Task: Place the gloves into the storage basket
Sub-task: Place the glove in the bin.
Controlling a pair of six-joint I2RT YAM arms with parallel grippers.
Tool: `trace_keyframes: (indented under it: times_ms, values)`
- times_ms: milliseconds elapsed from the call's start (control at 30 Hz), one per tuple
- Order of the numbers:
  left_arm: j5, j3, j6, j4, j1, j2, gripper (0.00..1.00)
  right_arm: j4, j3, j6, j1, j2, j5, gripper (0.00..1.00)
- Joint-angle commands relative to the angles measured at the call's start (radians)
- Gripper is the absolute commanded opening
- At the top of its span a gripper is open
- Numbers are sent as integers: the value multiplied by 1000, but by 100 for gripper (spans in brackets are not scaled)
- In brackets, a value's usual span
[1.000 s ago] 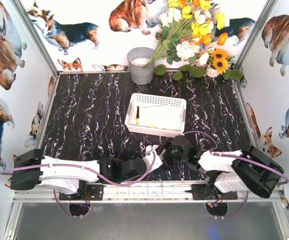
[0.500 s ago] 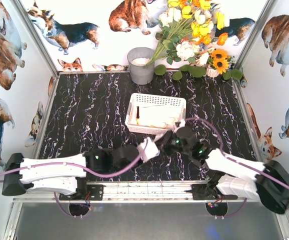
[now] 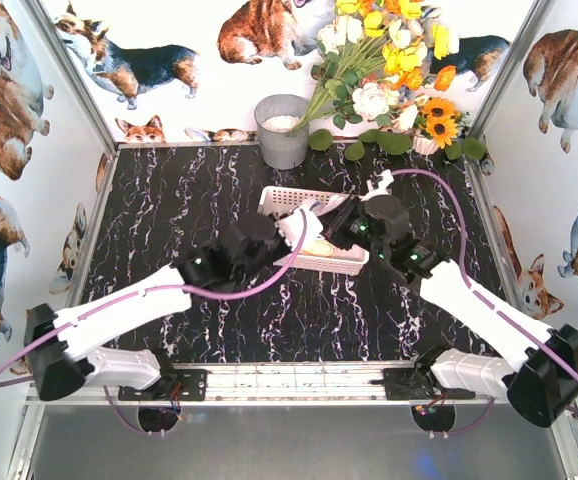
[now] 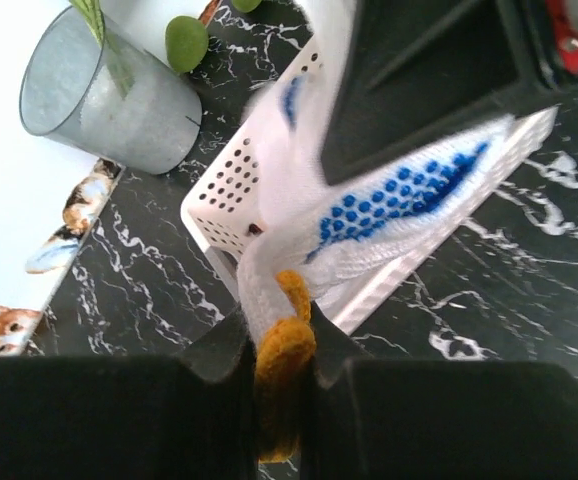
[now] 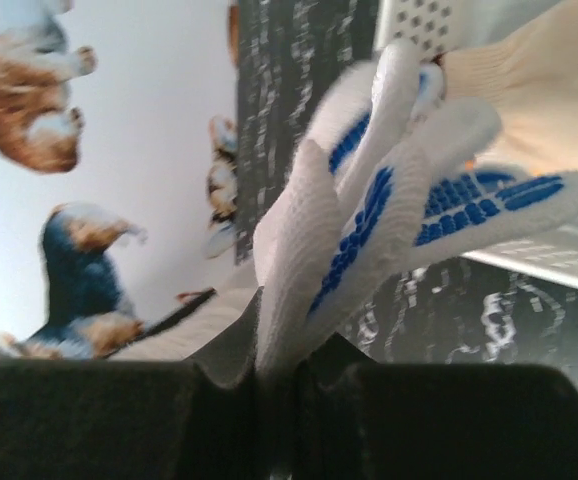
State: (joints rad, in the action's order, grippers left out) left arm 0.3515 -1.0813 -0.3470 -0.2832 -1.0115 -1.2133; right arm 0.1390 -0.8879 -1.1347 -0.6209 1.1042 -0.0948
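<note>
A cream-white glove [image 4: 399, 195] with blue dots hangs stretched between my two grippers over the white storage basket [image 3: 287, 198]. My left gripper [image 4: 279, 335] is shut on its orange-yellow cuff [image 4: 287, 345]. Pinching the glove's [image 5: 369, 210] fingers, my right gripper [image 5: 281, 360] is shut too. In the top view the left gripper [image 3: 294, 228] and right gripper [image 3: 341, 226] meet above the basket's middle, hiding much of it. More cream gloves [image 5: 529, 100] lie inside the basket [image 5: 554, 262].
A grey round metal bucket [image 3: 282, 130] stands just behind the basket, also seen in the left wrist view as the bucket [image 4: 109, 95]. A bunch of flowers [image 3: 389, 70] fills the back right corner. Printed walls close in the black marbled table [image 3: 169, 230].
Both arms have swung from the near table edge out over the basket, carrying the glove. The right gripper stayed shut on the glove's fingers.
</note>
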Motion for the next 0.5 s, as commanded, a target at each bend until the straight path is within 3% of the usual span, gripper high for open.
trace_keyframes:
  times_ms: [0, 233, 467]
  values:
    - [-27, -17, -172, 105, 110, -79, 0, 12, -43, 117, 6, 8, 169, 0]
    - [-170, 13, -287, 294, 230, -224, 0, -23, -34, 181, 6, 76, 324, 0]
    - [-317, -91, -231, 280, 325, -343, 0, 21, -84, 223, 11, 125, 365, 0]
